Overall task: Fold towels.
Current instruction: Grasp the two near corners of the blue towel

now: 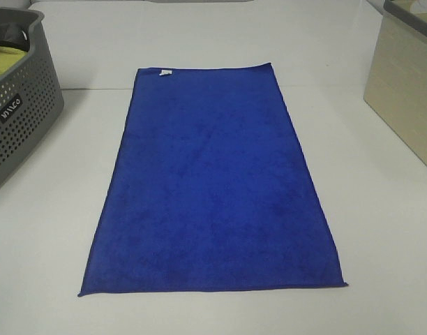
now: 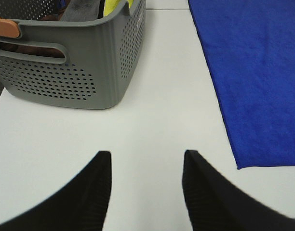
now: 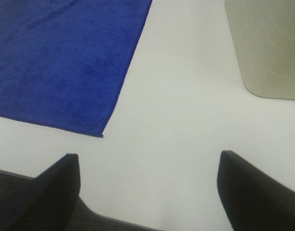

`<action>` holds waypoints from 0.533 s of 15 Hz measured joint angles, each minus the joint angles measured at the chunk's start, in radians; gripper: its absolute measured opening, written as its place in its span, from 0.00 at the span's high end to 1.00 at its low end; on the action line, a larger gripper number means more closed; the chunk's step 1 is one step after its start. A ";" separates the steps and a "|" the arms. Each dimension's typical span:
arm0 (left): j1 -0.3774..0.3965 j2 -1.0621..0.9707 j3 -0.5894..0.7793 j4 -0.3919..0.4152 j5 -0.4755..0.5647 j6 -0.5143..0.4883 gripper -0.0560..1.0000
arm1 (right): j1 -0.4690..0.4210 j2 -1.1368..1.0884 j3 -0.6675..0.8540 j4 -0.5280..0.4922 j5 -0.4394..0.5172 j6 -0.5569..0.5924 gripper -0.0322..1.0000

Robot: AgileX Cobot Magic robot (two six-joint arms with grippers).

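Observation:
A royal-blue towel (image 1: 213, 181) lies spread flat in the middle of the white table (image 1: 381, 209), long side running away from me, with a small white tag (image 1: 166, 72) at its far short edge. Neither gripper shows in the high view. In the left wrist view my left gripper (image 2: 145, 192) is open and empty over bare table, beside the towel's near left corner (image 2: 263, 86). In the right wrist view my right gripper (image 3: 147, 192) is open and empty at the table's front edge, beside the towel's near right corner (image 3: 65, 62).
A grey perforated basket (image 1: 18, 105) stands at the left with a yellow-green cloth (image 1: 5, 61) inside; it also shows in the left wrist view (image 2: 75, 67). A beige bin (image 1: 405, 84) stands at the right, also in the right wrist view (image 3: 268, 43).

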 joint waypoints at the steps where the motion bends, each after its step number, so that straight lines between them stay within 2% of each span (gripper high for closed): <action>1: 0.000 0.000 0.000 0.000 0.000 0.000 0.52 | 0.000 0.000 0.000 0.000 0.000 0.000 0.23; 8: 0.000 0.000 0.000 0.000 0.000 0.000 0.52 | 0.000 0.000 0.000 0.000 0.000 0.000 0.23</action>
